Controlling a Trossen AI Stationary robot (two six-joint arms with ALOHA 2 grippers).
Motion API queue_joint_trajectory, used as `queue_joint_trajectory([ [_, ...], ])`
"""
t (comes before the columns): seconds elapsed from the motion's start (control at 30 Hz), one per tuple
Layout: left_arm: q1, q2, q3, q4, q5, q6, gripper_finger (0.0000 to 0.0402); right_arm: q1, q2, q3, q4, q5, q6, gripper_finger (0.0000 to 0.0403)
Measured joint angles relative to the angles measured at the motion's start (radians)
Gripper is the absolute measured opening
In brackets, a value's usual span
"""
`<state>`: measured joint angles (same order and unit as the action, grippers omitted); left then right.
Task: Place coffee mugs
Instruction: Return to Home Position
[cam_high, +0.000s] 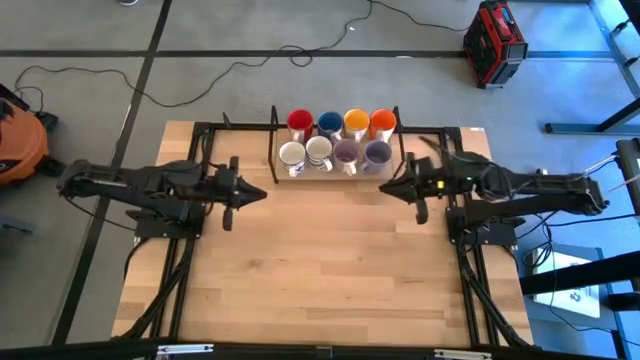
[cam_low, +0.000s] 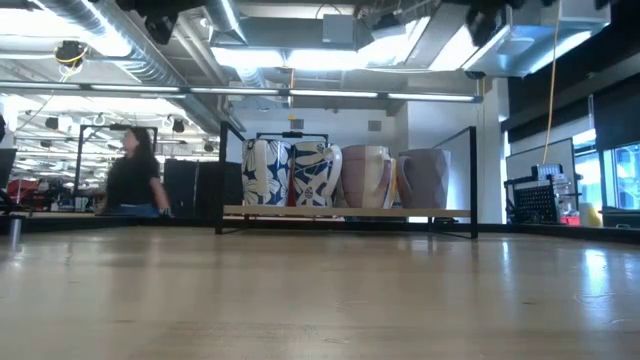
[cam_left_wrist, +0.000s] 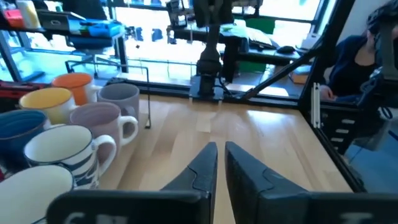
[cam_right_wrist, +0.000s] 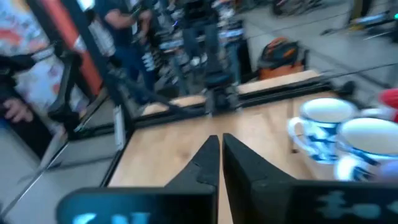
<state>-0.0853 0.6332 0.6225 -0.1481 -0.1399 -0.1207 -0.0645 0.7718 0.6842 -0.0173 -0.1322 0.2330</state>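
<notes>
Eight coffee mugs stand upright in two rows on a small black-framed rack (cam_high: 272, 150) at the table's far middle. The far row holds the red mug (cam_high: 298, 122), blue mug (cam_high: 329, 124), yellow-orange mug (cam_high: 356, 122) and orange mug (cam_high: 382, 123). The near row holds two white mugs (cam_high: 291, 156) (cam_high: 318, 152) and two dull purple mugs (cam_high: 346, 154) (cam_high: 376, 154). The low view shows the near row (cam_low: 315, 175) on the rack's board. My left gripper (cam_high: 262, 192) (cam_left_wrist: 219, 158) hovers shut left of the rack. My right gripper (cam_high: 385, 188) (cam_right_wrist: 219, 152) hovers shut to its right.
Black arm-mount frames (cam_high: 180, 270) (cam_high: 478, 280) run along the table's left and right sides. Bare wooden tabletop (cam_high: 320, 270) spreads between the arms toward the near edge. A person (cam_low: 132, 180) shows in the room beyond the table, and another person (cam_left_wrist: 360, 62) sits beyond the table.
</notes>
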Motion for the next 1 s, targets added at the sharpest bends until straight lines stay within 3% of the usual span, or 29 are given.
queue_joint_trajectory([
  [0.23,0.002,-0.027,-0.006,0.048,-0.025,0.004,0.0031,-0.001,-0.157,-0.094,-0.046,0.12,0.024,0.0028],
  [0.33,0.011,-0.027,-0.007,0.074,-0.091,0.007,0.0031,-0.001,-0.186,-0.093,-0.05,0.126,0.03,0.0028],
  [0.43,0.011,-0.031,-0.033,0.074,-0.082,0.024,0.0031,-0.001,-0.212,-0.093,-0.041,0.091,-0.002,0.0028],
  [0.6,0.013,-0.085,-0.156,0.21,-0.077,0.019,0.0031,0.0,-0.242,-0.118,-0.025,-0.001,-0.05,0.0028],
  [0.77,0.013,-0.16,-0.3,0.347,-0.076,0.019,0.0031,0.0,-0.309,-0.236,0.072,-0.002,-0.012,0.0028],
  [1.0,0.013,-0.264,-0.413,0.351,-0.076,-0.002,0.0031,-0.001,-0.414,-0.411,0.208,0.03,-0.002,0.0028],
])
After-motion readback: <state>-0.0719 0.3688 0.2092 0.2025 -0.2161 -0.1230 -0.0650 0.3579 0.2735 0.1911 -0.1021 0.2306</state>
